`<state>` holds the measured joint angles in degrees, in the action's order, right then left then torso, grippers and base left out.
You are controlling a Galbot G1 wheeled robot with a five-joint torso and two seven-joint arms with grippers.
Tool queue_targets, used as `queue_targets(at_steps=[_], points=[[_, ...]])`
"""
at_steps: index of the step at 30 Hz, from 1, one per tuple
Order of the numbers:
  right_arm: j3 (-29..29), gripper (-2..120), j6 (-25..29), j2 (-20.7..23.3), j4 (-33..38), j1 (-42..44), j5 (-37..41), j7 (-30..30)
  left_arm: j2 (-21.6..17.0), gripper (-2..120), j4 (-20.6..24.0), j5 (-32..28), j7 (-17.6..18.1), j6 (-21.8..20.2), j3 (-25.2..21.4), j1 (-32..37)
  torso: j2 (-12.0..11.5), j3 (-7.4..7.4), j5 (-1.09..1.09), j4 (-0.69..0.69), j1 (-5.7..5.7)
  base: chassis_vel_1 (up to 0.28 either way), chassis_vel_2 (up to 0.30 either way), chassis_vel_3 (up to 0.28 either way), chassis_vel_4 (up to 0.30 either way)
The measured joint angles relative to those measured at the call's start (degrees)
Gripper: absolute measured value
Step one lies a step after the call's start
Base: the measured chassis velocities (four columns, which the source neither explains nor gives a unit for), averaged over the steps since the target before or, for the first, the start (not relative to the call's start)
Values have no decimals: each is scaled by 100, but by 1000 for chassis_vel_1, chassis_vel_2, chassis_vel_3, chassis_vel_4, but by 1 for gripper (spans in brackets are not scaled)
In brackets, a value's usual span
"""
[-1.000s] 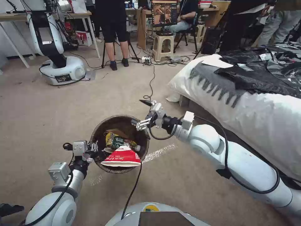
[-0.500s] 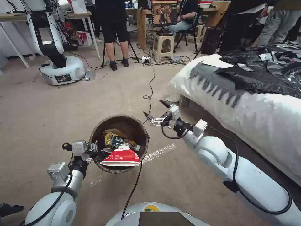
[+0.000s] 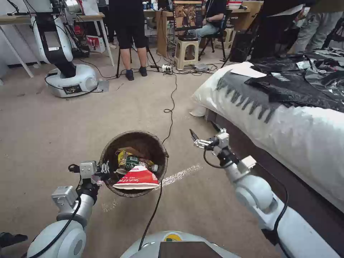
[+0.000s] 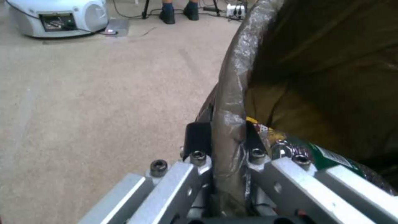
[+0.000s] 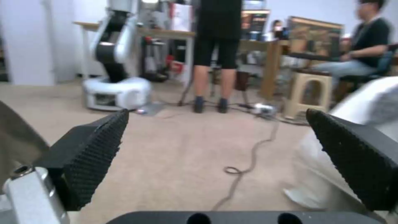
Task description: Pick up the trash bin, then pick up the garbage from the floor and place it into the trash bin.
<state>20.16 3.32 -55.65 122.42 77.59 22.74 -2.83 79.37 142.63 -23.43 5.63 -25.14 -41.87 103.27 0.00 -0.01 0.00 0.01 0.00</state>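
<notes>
The trash bin (image 3: 107, 152), lined with a dark brown bag, hangs tilted just above the carpet in the head view. My left gripper (image 3: 101, 171) is shut on its near-left rim. In the left wrist view the left gripper (image 4: 226, 137) pinches the bagged rim (image 4: 232, 93) between its two fingers. Garbage lies inside the bin: a crushed red-and-white cup (image 3: 138, 178), a green-labelled bottle (image 3: 134, 161) and a yellow wrapper. My right gripper (image 3: 201, 132) is open to the right of the bin, near the bed, holding nothing. Its black pads (image 5: 91, 155) stand wide apart.
A bed (image 3: 286, 118) with a white cover and black plastic sheets fills the right side. A black cable (image 3: 171, 104) runs across the carpet past the bin. A white scrap (image 3: 197, 111) lies at the bed corner. Another robot (image 3: 61, 53), a stool and standing people are at the back.
My right gripper has swung from the bin's far right rim out to the right, toward the bed, staying open. The left gripper keeps its hold on the bin.
</notes>
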Motion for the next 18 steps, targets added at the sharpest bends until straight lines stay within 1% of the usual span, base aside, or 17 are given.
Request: queue_targets(at_steps=[2, 3, 4, 7, 8, 11, 18], points=[[169, 100, 99, -202, -18, 237, -214, 30, 25, 0, -1, 2, 2, 1, 7, 0, 0, 0, 1, -1, 0, 0, 0, 0, 0], [169, 100, 99, -202, -18, 237, -214, 30, 25, 0, -1, 2, 2, 1, 7, 0, 0, 0, 1, -1, 0, 0, 0, 0, 0], [351, 100, 210, -469, -26, 536, -450, 62, 40, 0, -2, 3, 2, 1, 14, -1, 0, 0, -1, -1, 0, 0, 0, 0, 0], [566, 100, 374, -877, -18, 984, -720, 76, 39, 0, -2, 5, 3, 2, 17, 8, 0, 0, 0, -2, 0, 0, 0, 0, 0], [566, 100, 374, -877, -18, 984, -720, 76, 39, 0, -2, 5, 3, 2, 17, 8, 0, 0, 0, -2, 0, 0, 0, 0, 0], [665, 100, 489, -1126, -11, 1233, -913, 73, 38, 0, -3, 10, 2, 2, 34, 16, 0, 0, -1, -1, 0, 0, 0, 0, 0], [638, 100, 570, -1304, -53, 1306, -1105, 61, 57, 0, 1, 68, -35, -39, 56, 31, 0, 0, -1, -1, 0, 0, 0, 0, 0]])
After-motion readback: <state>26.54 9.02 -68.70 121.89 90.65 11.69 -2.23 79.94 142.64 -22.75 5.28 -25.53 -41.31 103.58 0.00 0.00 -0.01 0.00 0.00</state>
